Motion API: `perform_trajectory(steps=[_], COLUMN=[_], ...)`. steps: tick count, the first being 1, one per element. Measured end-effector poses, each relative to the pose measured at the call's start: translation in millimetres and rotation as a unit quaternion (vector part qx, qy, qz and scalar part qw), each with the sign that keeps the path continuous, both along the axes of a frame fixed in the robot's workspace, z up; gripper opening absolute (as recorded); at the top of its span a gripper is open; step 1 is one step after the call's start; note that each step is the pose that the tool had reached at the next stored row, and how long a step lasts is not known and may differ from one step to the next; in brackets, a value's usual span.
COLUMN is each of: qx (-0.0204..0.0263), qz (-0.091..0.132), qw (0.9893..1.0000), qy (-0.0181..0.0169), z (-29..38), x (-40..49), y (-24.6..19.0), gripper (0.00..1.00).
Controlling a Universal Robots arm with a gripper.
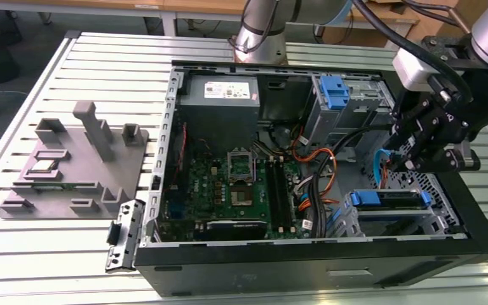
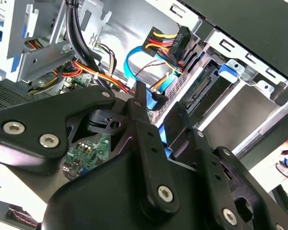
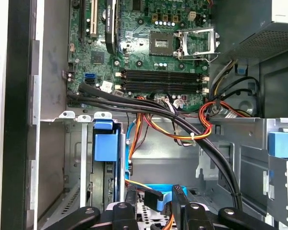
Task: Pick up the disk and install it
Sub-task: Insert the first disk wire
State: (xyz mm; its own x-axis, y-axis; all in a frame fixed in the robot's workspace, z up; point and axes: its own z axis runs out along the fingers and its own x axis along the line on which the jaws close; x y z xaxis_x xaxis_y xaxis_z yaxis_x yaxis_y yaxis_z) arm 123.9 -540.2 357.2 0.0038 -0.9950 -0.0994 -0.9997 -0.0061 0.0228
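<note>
While the hand (image 1: 415, 159) hovers over the open computer case (image 1: 312, 273) lying on the slatted worktop (image 1: 58, 254), its fingers (image 3: 181, 199) stand apart, gripping nothing, with a blue cable (image 3: 152, 190) showing between them. The disk (image 1: 386, 199) sits in its drive cage just below the hand, toward the worktop's edge on the exterior view's right.

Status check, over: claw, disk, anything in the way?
Claw open, empty, hanging over the drive cage. Disk sits in the cage, blue rails showing. Blue data cable runs close by the claw.
</note>
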Motion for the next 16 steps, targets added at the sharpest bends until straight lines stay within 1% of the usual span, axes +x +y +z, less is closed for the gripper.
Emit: perform_trajectory(steps=[4,12,16], qx=[-0.0006,-0.0011,-0.0012], qz=[0.000,-0.003,-0.003], qw=[1.0000,1.0000,1.0000], qy=[0.0000,0.0001,0.0001], z=[-0.3,-2.1,-2.2], x=[0.0,0.0,0.0], y=[-1.6,-8.1,-8.4], gripper=[0.42,0.42,0.42])
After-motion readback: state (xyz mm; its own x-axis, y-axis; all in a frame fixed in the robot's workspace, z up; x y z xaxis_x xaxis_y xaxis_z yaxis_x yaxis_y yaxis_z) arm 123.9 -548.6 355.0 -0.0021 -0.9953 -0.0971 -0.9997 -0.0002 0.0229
